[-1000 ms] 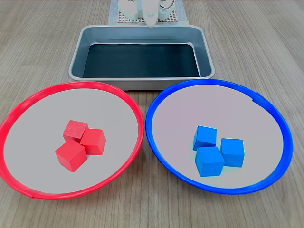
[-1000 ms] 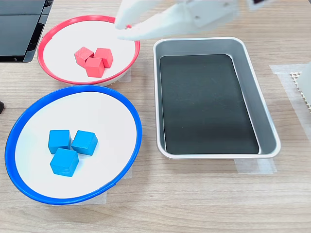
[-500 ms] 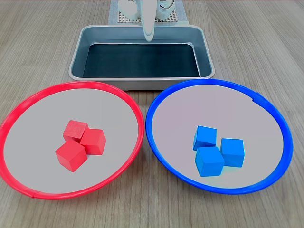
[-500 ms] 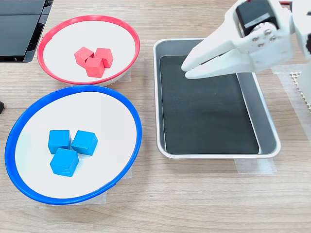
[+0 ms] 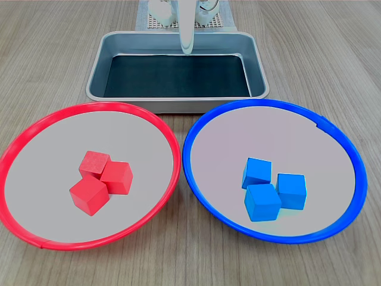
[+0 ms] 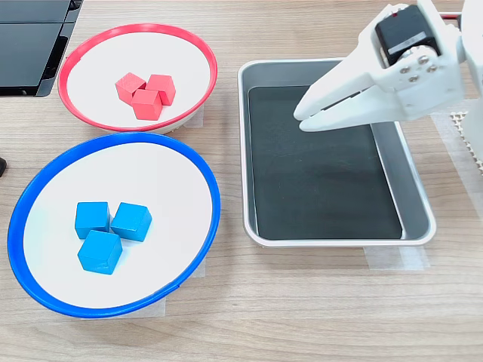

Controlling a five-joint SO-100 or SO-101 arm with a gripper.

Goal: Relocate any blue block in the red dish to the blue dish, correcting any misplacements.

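- I see no blue block in the red dish (image 6: 198,53), only red cubes (image 6: 146,93)
- My gripper (image 6: 304,120) hangs empty over the metal tray (image 6: 414,192), jaws almost together; a needless reach could disturb the sorted cubes

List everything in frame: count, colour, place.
red dish: 1, grey with red rim, first exterior view's left
red cubes: 3, red, clustered in red dish
blue dish: 1, grey with blue rim, first exterior view's right
blue cubes: 3, blue, clustered in blue dish
metal tray: 1, silver with dark floor, empty, behind both dishes
table: 1, pale wood
claw: 1, white, above tray, nearly closed, holding nothing
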